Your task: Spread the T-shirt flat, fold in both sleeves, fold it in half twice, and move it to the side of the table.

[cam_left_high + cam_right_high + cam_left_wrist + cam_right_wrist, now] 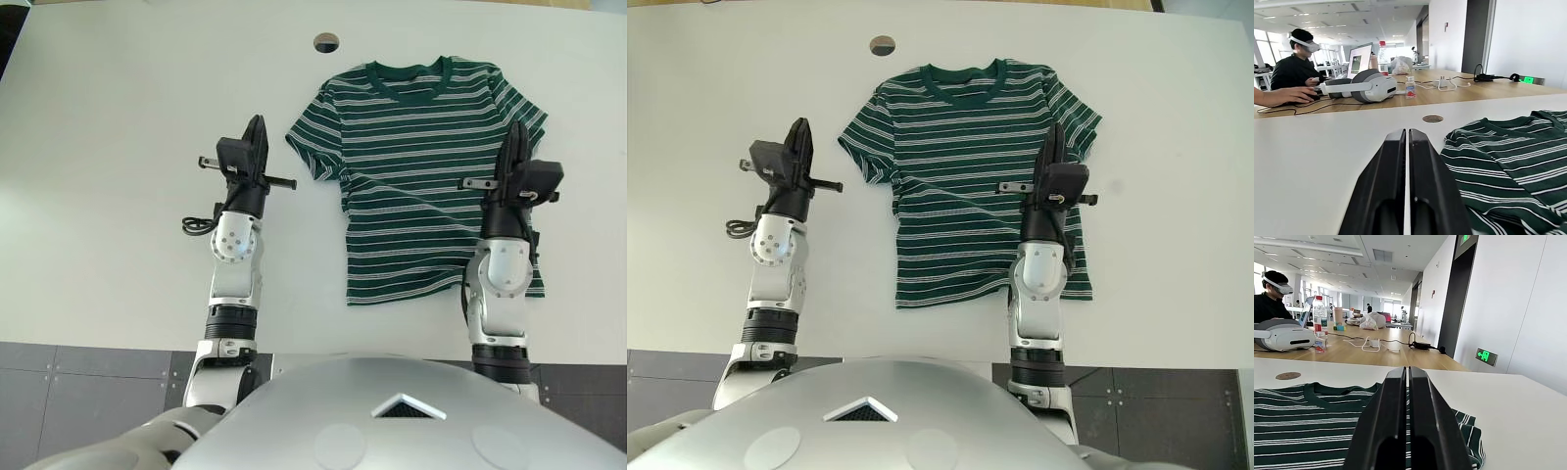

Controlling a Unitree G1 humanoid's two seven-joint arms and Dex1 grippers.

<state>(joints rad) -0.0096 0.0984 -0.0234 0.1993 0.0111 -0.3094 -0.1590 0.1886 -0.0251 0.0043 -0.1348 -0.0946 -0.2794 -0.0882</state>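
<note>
A dark green T-shirt [416, 166] with thin white stripes lies spread flat on the white table [118, 108], collar toward the far edge and both short sleeves out to the sides. My left gripper [257, 132] is shut and hovers over bare table just left of the shirt's left sleeve [313, 147]. My right gripper [516, 137] is shut above the shirt's right side, near the right sleeve [519, 103]. In the wrist views the left gripper's [1407, 142] and the right gripper's [1407, 377] fingers are pressed together with nothing between them.
A round cable hole [326, 42] sits in the table beyond the shirt's left shoulder. Bare tabletop stretches to the left of the shirt and a strip lies to its right. A wooden desk [1459, 88] with clutter stands beyond the far edge.
</note>
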